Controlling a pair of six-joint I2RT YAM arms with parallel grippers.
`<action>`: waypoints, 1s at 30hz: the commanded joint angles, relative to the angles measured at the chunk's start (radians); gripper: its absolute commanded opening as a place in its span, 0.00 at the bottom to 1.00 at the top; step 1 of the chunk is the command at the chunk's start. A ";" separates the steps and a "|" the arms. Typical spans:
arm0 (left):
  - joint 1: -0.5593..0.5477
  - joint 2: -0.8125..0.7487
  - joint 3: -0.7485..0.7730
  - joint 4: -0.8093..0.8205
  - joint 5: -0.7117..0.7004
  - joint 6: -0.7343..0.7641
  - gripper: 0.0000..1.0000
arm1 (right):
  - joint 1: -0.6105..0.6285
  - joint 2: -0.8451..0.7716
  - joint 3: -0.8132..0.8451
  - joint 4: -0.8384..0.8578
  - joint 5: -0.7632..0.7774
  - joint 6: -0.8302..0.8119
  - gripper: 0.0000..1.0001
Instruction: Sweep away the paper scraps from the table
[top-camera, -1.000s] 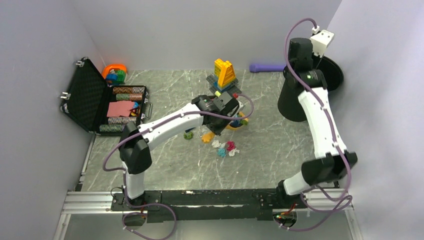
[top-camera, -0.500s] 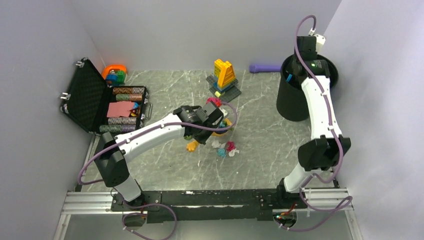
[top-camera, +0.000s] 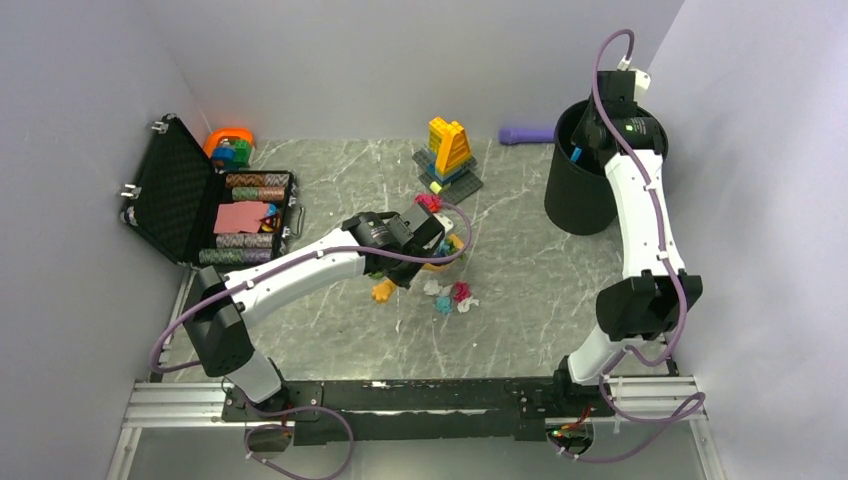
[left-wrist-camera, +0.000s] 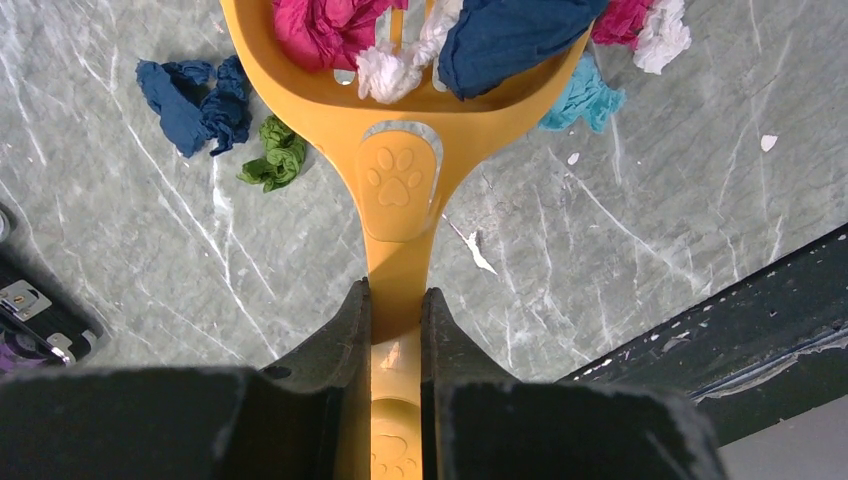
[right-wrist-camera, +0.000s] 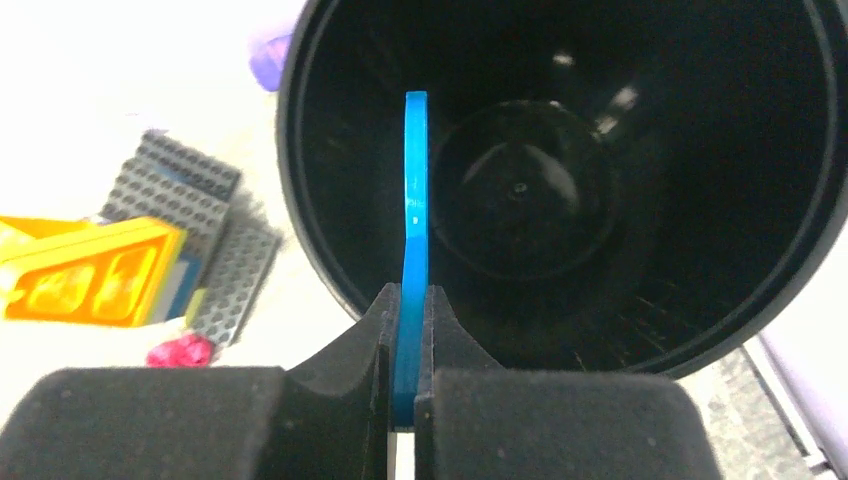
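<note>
My left gripper (top-camera: 405, 270) (left-wrist-camera: 396, 300) is shut on the handle of an orange scoop (left-wrist-camera: 400, 180) (top-camera: 384, 291) marked with a paw print. Its bowl holds pink, white and dark blue paper scraps (left-wrist-camera: 500, 35). On the table (top-camera: 330, 330), loose scraps lie beside it: dark blue (left-wrist-camera: 190, 90), green (left-wrist-camera: 272, 155), teal (left-wrist-camera: 585, 95), and a small cluster (top-camera: 452, 297). One pink scrap (top-camera: 428, 203) (right-wrist-camera: 180, 350) lies near the brick build. My right gripper (top-camera: 590, 140) (right-wrist-camera: 407, 300) is shut on a thin blue tool (right-wrist-camera: 415, 200) over the mouth of a black bin (top-camera: 578, 195) (right-wrist-camera: 700, 330).
An open black case (top-camera: 170, 200) with poker chips stands at the left. A yellow-orange brick build (top-camera: 448, 150) (right-wrist-camera: 95, 270) and a purple object (top-camera: 530, 134) sit at the back. A black rail (top-camera: 400, 395) runs along the near edge.
My left arm has drawn the scoop leftward and nearer. My right gripper has come over the bin's mouth, and the bin now stands more upright and further left.
</note>
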 joint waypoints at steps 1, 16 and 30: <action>-0.002 -0.041 -0.001 0.026 -0.023 -0.014 0.00 | -0.005 0.079 0.077 -0.066 0.116 -0.014 0.00; 0.000 -0.042 -0.006 0.022 -0.037 -0.012 0.00 | -0.114 0.199 0.173 -0.260 -0.229 0.200 0.00; 0.001 -0.033 0.006 0.015 -0.034 -0.015 0.00 | -0.128 0.168 0.114 -0.203 -0.598 0.135 0.00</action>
